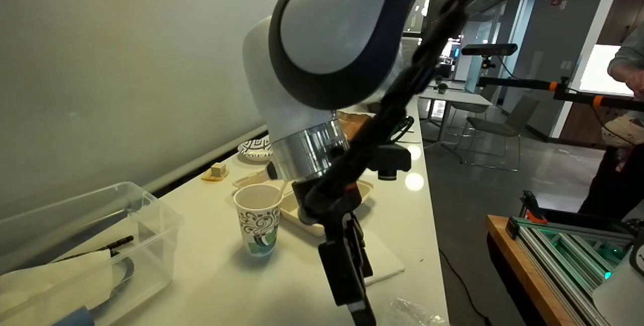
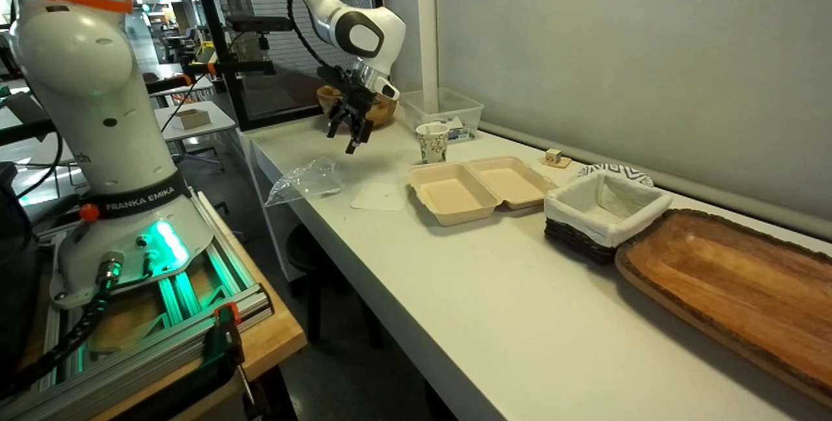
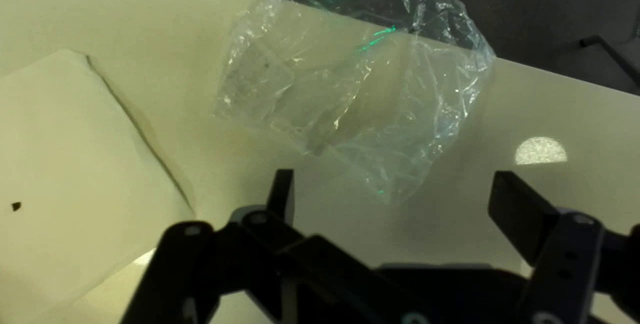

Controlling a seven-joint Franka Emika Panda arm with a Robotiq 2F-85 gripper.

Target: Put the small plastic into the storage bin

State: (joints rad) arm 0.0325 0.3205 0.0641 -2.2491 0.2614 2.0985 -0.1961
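Note:
The small plastic is a clear, crumpled bag (image 3: 350,89) on the white table, partly over its front edge in the wrist view. It shows in both exterior views (image 2: 311,179) (image 1: 411,312), cut off by the lower frame edge in the first. My gripper (image 3: 393,189) is open with nothing between its fingers. It hangs above the table, apart from the bag; in the wrist view the bag's near tip lies between the fingertips. The gripper also shows in both exterior views (image 2: 342,140) (image 1: 366,293). The storage bin is a clear plastic box (image 2: 469,119) (image 1: 168,238) by the wall, holding cloth-like items and a black pen-like item.
A patterned paper cup (image 2: 432,143) stands beside the bin. An open takeout box (image 2: 455,203) and a white napkin (image 3: 75,164) lie nearby. A wooden bowl (image 2: 385,112) is behind the gripper. A lined basket (image 2: 578,232) and wooden tray (image 2: 728,265) sit farther along.

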